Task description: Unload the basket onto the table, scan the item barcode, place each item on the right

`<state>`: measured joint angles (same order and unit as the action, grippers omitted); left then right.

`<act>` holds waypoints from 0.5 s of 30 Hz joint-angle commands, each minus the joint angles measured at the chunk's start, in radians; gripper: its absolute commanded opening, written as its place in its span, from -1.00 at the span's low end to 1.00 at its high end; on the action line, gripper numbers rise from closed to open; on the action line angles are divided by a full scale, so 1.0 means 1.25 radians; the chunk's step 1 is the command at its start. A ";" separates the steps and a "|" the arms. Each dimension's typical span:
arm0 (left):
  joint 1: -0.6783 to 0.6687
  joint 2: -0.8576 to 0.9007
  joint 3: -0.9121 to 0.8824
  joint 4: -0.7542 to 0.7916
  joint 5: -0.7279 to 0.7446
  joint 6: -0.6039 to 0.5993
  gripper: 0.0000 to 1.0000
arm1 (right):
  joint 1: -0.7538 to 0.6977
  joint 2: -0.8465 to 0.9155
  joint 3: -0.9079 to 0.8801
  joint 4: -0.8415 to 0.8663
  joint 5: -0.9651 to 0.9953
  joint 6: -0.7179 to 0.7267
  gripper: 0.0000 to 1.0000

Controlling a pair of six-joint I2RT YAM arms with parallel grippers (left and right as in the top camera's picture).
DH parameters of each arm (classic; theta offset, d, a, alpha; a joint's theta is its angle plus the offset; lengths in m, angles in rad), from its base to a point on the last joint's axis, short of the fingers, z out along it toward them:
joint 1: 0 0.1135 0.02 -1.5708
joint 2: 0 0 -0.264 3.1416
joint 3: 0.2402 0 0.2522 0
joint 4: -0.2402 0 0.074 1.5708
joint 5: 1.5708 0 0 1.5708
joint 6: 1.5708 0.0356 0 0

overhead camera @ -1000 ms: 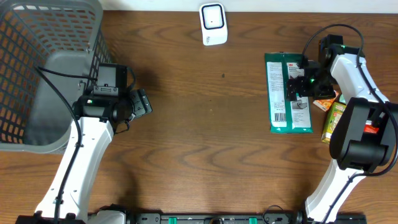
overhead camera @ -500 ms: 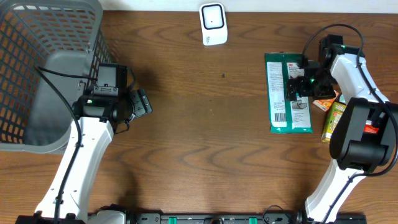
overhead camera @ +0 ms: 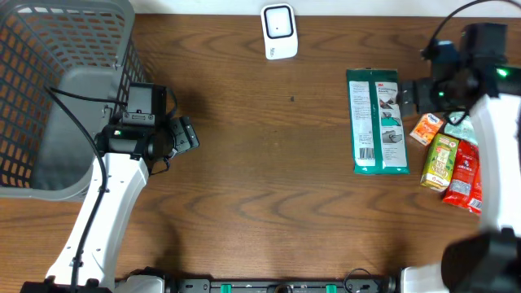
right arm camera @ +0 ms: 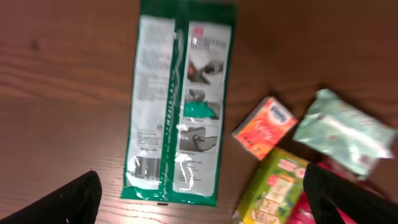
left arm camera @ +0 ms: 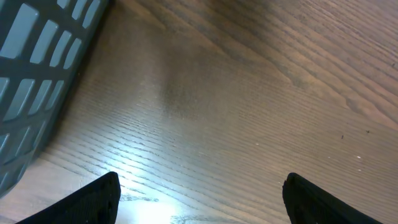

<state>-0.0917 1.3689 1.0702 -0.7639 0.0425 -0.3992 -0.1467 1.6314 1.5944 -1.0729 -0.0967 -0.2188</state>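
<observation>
A flat green and white packet point(overhead camera: 377, 122) lies printed side up on the wooden table at the right, and its barcode point(right arm camera: 146, 167) shows near its lower left corner in the right wrist view. The white scanner point(overhead camera: 278, 31) stands at the table's far edge. My right gripper point(overhead camera: 406, 95) hovers by the packet's upper right edge. Seen from the wrist, that gripper point(right arm camera: 202, 190) is open above the packet point(right arm camera: 180, 106) and holds nothing. My left gripper point(overhead camera: 186, 134) rests open beside the basket, and from its wrist the gripper point(left arm camera: 202, 196) has only bare wood between its fingers.
A grey mesh basket point(overhead camera: 49, 89) fills the far left corner, and its wall point(left arm camera: 31, 81) is close to the left gripper. Right of the packet lie an orange box point(overhead camera: 425, 129), a mint pouch point(overhead camera: 461, 128), a green box point(overhead camera: 440, 159) and a red pack point(overhead camera: 464, 175).
My right arm has lifted and drawn back to the right, off the packet, uncovering the small items beside it. The packet and the left arm have not moved.
</observation>
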 commanded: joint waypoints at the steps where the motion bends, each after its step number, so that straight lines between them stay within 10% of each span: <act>1: 0.003 -0.008 0.001 -0.005 -0.007 -0.002 0.69 | 0.003 -0.086 0.005 0.000 0.002 0.001 0.99; 15: 0.003 -0.008 0.001 -0.005 -0.007 -0.002 0.69 | 0.021 -0.324 0.005 -0.001 0.002 0.001 0.99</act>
<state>-0.0917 1.3689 1.0702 -0.7643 0.0425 -0.3992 -0.1440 1.2915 1.5948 -1.0740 -0.0963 -0.2188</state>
